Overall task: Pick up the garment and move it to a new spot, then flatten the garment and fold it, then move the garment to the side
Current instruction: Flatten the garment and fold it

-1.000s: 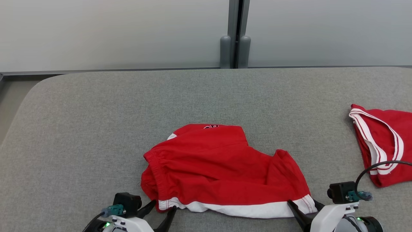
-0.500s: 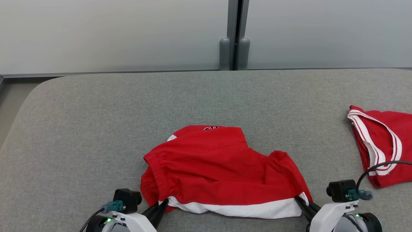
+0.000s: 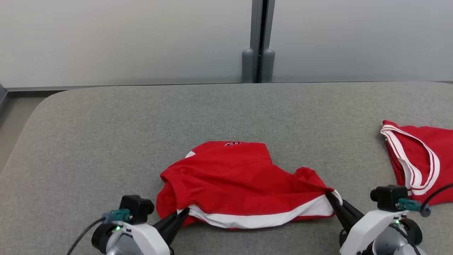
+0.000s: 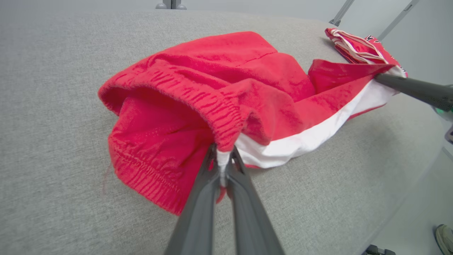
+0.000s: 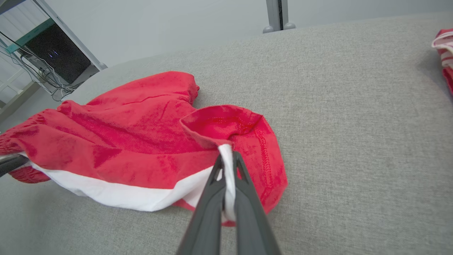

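Spreading across the scene, a grey fabric pad (image 3: 106,120) meets pale wall panels (image 3: 124,35) behind. Red shorts (image 3: 240,173) lie near its front edge. The left gripper (image 3: 184,211) and right gripper (image 3: 329,194) pinch opposite ends of the white hem. A second garment (image 3: 417,159) lies far right.

Both grippers have closed. The left gripper (image 3: 183,212) now pinches the near left corner of the red shorts (image 3: 240,177), and the right gripper (image 3: 330,195) pinches the near right corner. The white hem (image 3: 254,220) hangs slack between them and seems lifted slightly off the grey pad (image 3: 106,141), with its right end higher.
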Robot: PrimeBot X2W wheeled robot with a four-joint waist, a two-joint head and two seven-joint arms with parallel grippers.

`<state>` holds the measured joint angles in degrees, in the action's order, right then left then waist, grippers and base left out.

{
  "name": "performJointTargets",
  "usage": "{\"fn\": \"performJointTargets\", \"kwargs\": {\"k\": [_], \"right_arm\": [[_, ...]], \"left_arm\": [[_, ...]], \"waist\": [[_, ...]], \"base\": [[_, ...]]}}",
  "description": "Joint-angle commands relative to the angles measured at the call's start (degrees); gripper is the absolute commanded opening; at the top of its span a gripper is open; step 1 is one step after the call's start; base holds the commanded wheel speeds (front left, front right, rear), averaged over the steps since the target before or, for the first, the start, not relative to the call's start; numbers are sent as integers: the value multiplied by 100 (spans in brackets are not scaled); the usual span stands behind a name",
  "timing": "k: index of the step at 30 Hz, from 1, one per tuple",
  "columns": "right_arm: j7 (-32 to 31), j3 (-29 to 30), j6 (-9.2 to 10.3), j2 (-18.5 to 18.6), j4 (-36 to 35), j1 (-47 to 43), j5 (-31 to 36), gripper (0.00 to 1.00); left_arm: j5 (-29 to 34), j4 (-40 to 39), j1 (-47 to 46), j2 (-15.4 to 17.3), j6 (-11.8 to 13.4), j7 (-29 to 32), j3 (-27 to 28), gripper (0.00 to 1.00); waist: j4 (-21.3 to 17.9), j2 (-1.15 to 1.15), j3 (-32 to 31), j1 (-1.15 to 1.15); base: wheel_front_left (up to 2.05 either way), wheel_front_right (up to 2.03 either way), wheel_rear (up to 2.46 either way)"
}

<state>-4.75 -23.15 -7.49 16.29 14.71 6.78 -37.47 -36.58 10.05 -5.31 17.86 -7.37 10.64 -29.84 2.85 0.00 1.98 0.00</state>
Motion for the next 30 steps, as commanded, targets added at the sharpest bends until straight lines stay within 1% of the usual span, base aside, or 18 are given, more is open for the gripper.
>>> {"fn": "performJointTargets", "kwargs": {"k": [1,2,5,7,9,12,16,18,20,24,27,30], "right_arm": [[-13,-5,-2,109,-134,172,-195,0],[-13,-5,-2,109,-134,172,-195,0],[-23,-6,-2,225,-320,465,-448,0],[-35,9,-2,339,-423,758,-622,0],[20,34,-2,469,-506,1147,-792,0],[95,28,-2,687,-584,1851,-1069,0],[223,-117,-2,913,-472,3086,-1480,0],[314,-300,-2,1138,-265,3770,-1340,0],[441,-494,-3,1082,-92,4435,-1514,0],[770,-783,-2,1133,387,5668,-1737,0],[1088,-993,-3,1143,747,6484,-1858,0],[1486,-1134,-2,1204,1044,7211,-1895,0]], "left_arm": [[-174,-253,-310,248,-15,159,-31,0],[-174,-253,-310,248,-15,159,-31,0],[-310,-500,-741,565,-12,398,-42,0],[-355,-577,-1150,759,-12,549,-19,0],[-386,-597,-1684,853,-13,695,-6,0],[-464,-433,-2640,793,-13,825,-71,0],[-463,52,-4124,732,-13,906,-339,0],[-480,448,-4812,670,-13,891,-424,0],[-524,812,-5488,560,-13,863,-543,0],[-526,1447,-6679,427,-12,687,-794,0],[-547,1900,-7413,366,-12,417,-924,0],[-703,2267,-8036,262,-12,-35,-898,0]], "waist": [[-10,0,47,0],[-10,0,47,0],[-24,0,224,0],[-37,0,407,0],[-28,0,666,0],[0,0,1122,0],[-33,0,1728,0],[-53,0,1985,0],[-80,0,2214,0],[-158,0,2542,0],[-234,0,2690,0],[-298,0,2785,0]], "base": [[0,0,0],[0,0,0],[0,0,0],[0,0,0],[0,0,0],[0,0,0],[0,0,0],[0,0,0],[0,0,0],[0,0,0],[0,0,0],[0,0,0]]}}
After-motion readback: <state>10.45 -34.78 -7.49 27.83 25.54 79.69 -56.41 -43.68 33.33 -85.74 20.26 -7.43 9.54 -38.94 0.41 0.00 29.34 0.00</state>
